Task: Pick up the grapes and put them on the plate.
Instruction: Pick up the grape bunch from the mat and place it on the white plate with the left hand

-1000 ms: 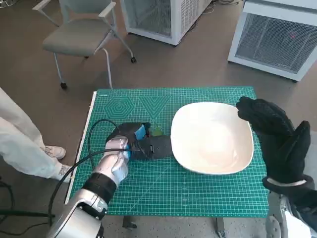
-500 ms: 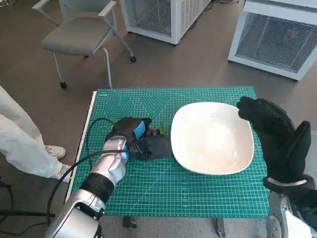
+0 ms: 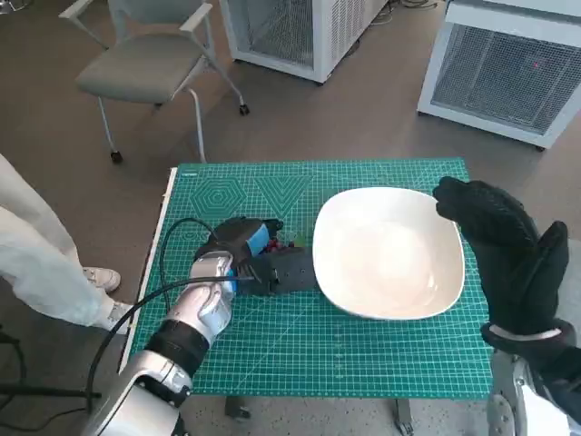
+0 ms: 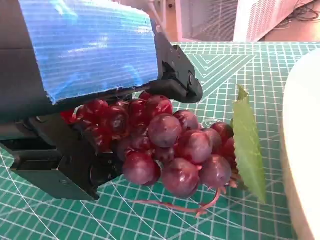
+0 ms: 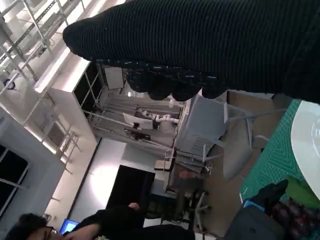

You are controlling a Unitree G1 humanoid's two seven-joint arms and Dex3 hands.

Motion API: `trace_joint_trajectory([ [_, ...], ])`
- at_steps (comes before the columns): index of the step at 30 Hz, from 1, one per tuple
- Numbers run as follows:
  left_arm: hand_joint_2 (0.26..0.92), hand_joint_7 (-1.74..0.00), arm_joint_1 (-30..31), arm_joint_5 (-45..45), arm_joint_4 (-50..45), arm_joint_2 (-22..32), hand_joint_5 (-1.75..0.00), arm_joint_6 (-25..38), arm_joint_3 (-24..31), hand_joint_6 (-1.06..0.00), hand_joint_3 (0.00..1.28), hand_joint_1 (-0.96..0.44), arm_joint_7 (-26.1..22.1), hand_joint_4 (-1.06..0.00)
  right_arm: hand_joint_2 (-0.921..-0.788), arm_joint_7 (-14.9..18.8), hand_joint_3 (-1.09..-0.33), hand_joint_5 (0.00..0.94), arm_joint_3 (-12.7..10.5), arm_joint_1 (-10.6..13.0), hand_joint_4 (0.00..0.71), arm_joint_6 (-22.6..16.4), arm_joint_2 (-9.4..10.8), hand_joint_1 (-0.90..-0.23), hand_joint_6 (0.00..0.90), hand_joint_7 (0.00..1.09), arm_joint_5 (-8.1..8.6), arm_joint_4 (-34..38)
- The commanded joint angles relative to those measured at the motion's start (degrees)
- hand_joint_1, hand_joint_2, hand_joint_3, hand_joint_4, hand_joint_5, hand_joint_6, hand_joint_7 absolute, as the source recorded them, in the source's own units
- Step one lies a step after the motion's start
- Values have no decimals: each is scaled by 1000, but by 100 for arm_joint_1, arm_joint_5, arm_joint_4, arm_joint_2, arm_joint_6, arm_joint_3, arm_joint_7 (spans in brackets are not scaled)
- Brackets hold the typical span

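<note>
A bunch of dark red grapes [image 4: 170, 142] with a green leaf [image 4: 247, 145] lies low over the green cutting mat [image 3: 272, 345], just left of the white plate [image 3: 388, 250]. My left hand [image 4: 90, 60] wraps around the bunch's near side, black fingers [image 4: 177, 82] over the top and more of the hand beneath. In the head view the left hand [image 3: 254, 259] covers most of the grapes [image 3: 292, 243]. My right hand [image 3: 504, 254] hovers off the plate's right edge, fingers spread, holding nothing. The right wrist view shows the glove [image 5: 200, 45], the plate's rim [image 5: 310, 135] and the grapes [image 5: 292, 215].
A grey chair [image 3: 145, 64] stands beyond the table's far left corner and white cabinets [image 3: 508, 64] at the back. A person's pale trouser leg [image 3: 36, 263] is close to the table's left side. A black cable [image 3: 163, 282] loops along my left forearm.
The left hand has risen slightly, so the grapes now peek out beside the plate's rim. The right hand has stayed put.
</note>
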Motion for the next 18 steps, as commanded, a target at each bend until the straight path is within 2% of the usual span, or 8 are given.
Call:
trace_joint_trajectory([
  [1,689,-116,81,-36,-148,130,-1577,58,38,-690,694,378,-17,-469,-921,52,-570,461,2,34,314,27,-10,-503,191,892,-22,88],
  [3,694,-109,108,-39,-242,160,-1567,81,43,-672,680,377,-10,-474,-921,53,-570,461,4,32,315,35,-7,-503,192,891,-14,88],
  [8,680,-30,193,-53,-542,237,-1588,136,65,-473,715,379,-47,-465,-921,52,-570,462,11,25,315,59,-2,-503,192,890,-3,79],
  [10,673,-35,212,-58,-659,262,-1603,167,74,-445,735,380,-87,-458,-921,51,-570,462,13,19,314,70,-4,-503,192,890,0,74],
  [12,671,-64,223,-69,-767,286,-1611,189,88,-475,745,380,-134,-452,-921,53,-571,462,9,9,314,77,-9,-503,192,890,5,79],
  [16,680,-162,253,-106,-1030,345,-1595,222,137,-614,719,378,-246,-460,-921,60,-570,463,-1,-11,314,80,-22,-503,192,890,14,95],
  [18,689,-256,285,-117,-1187,384,-1570,238,163,-655,688,378,-294,-475,-921,60,-569,463,-4,-15,315,80,-25,-504,193,889,14,96],
])
